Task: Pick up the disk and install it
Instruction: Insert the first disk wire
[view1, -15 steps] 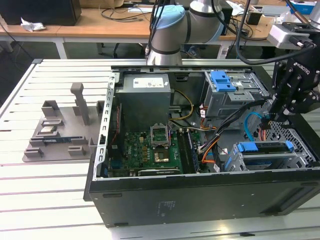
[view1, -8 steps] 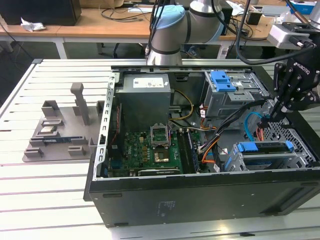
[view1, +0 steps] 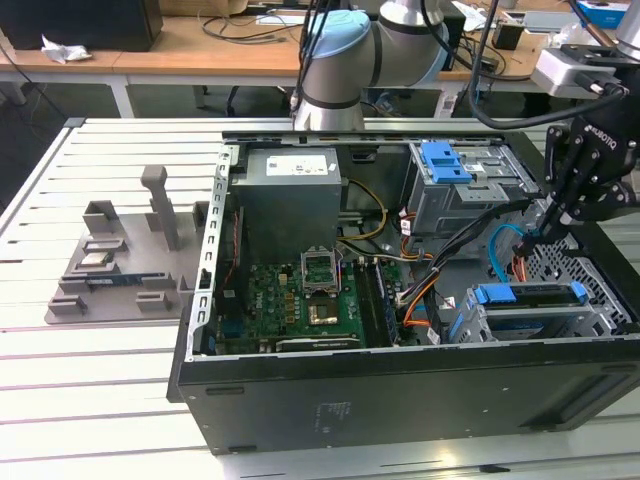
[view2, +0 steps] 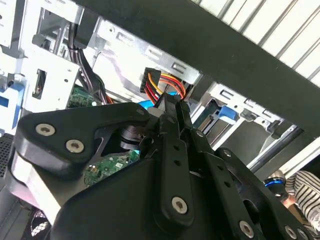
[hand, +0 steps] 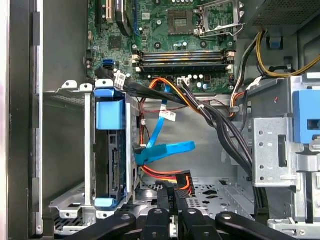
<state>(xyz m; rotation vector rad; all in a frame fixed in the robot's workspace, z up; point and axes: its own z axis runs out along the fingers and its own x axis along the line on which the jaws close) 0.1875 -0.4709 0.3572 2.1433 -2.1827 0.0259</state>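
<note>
Presently: gripper (hand: 172, 197) inside open computer case (view1: 400, 395), jaws clamped on black power connector (hand: 181, 181); disk (hand: 111, 155) seated in bay; slatted white table (view1: 90, 390).

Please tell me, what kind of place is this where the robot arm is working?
Probably an electronics lab or robot test workshop. An opened computer case lies on a slatted metal table, the gripper reaches inside it, and a wooden desk behind carries loose cables.

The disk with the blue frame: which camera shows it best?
The first wrist view: the disk sits edge-on in its metal bay, blue frame plain. The exterior view shows the disk smaller, by the case's edge. The second wrist view gives a blue glimpse I cannot identify.
</note>
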